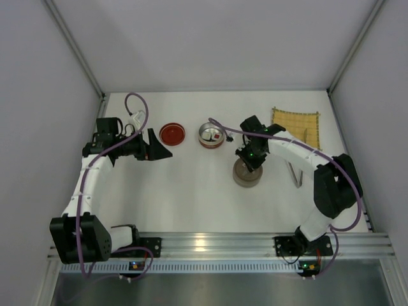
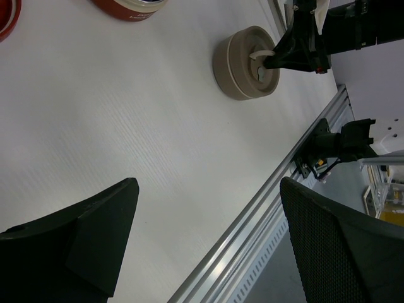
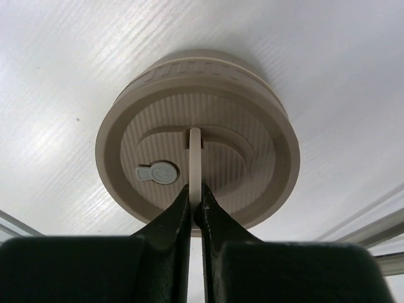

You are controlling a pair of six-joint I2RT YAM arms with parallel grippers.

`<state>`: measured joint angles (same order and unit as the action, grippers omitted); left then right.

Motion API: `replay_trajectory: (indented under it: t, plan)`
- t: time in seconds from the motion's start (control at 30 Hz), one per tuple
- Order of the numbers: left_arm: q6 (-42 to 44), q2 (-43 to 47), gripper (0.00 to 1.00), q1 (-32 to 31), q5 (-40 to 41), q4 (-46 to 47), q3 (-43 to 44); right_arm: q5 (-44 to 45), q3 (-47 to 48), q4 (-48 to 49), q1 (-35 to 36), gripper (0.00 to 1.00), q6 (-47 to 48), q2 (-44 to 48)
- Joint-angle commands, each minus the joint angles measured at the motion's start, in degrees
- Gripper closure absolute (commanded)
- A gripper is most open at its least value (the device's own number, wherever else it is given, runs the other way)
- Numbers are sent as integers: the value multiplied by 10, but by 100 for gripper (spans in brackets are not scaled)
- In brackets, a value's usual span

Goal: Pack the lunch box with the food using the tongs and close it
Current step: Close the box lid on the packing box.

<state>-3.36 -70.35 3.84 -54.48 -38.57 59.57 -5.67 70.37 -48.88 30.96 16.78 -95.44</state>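
On the overhead feed my right arm [image 1: 299, 153] reaches in over the beige lid [image 1: 241, 180]. The lid sits on the bench [image 1: 191, 197], nearer to me than the tin [image 1: 203, 130] and a little to its right. The right wrist camera shows the right jaws clamped on the thin tab [image 3: 195, 151] that stands upright from the lid's ribbed top. They touch nothing but the tab. A small grey valve [image 3: 158, 172] lies just left of it. As far as I can tell the lid rests flat on the bench.

The tin stands open toward the back of the bench, silver inside and red outside. There is food [image 1: 218, 136] in it. I can make out two whitish pieces, one with a red square on top. A red dish [image 1: 172, 134] lies just left of the tin, not touching it.

The tongs [image 1: 295, 177] lie on the bench to the right of the right arm, partly hidden behind the forearm. The yellow mat [image 1: 290, 120] sits beyond them in the far right corner.

The left jaws stand wide apart and hold nothing, hanging above the bench just left of the red dish. Through the left wrist camera I see only bare bench and the rail [image 2: 252, 221] between the fingers [image 2: 95, 233]. The beige lid [image 2: 237, 79] and the right jaws on its tab show further up that view.
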Motion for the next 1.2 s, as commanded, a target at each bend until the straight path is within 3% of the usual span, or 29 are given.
replay_trajectory:
  t: [0.0,0.07,0.23,0.63,1.17]
  plan:
    - [-5,12,2,4,-4,27,-2,-91,-53,15,6,94,-62,-48]
    - [-5,12,2,6,-3,27,-3,-103,-51,12,6,76,-61,-48]
    - [-1,14,2,5,-5,24,-3,-107,-43,5,6,57,-54,-37]
    - [4,5,2,6,-21,29,-5,-106,-21,-7,-8,53,-27,37]
    - [2,3,2,6,-29,32,-2,-126,20,-5,-71,55,-3,44]
